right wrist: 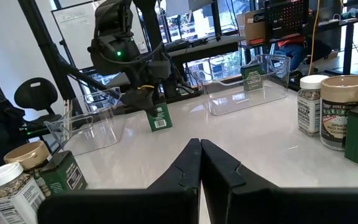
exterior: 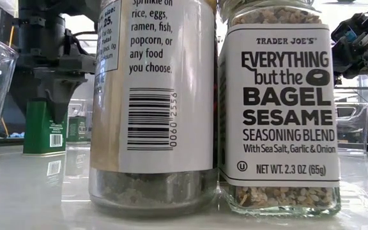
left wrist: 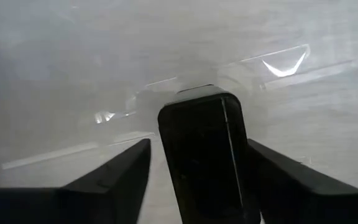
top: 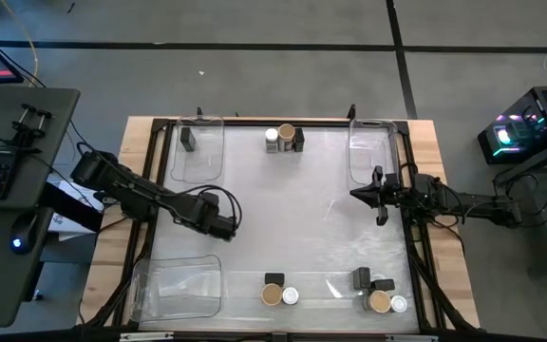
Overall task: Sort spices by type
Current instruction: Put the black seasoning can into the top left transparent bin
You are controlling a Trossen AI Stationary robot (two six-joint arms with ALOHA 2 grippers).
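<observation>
A green rectangular spice tin [right wrist: 159,116] stands on the pale desk [top: 292,218] between the left gripper's fingers [left wrist: 114,180], beside the clear plastic bin [right wrist: 92,130].

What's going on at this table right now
The robot is sorting spice containers. The left tool sits mid-table with its fingers on either side of a green boxy tin, not visibly clamped yet. The right tool waits shut near the right bin. One tin already sits in the far-left bin; other jars remain in clusters.
</observation>
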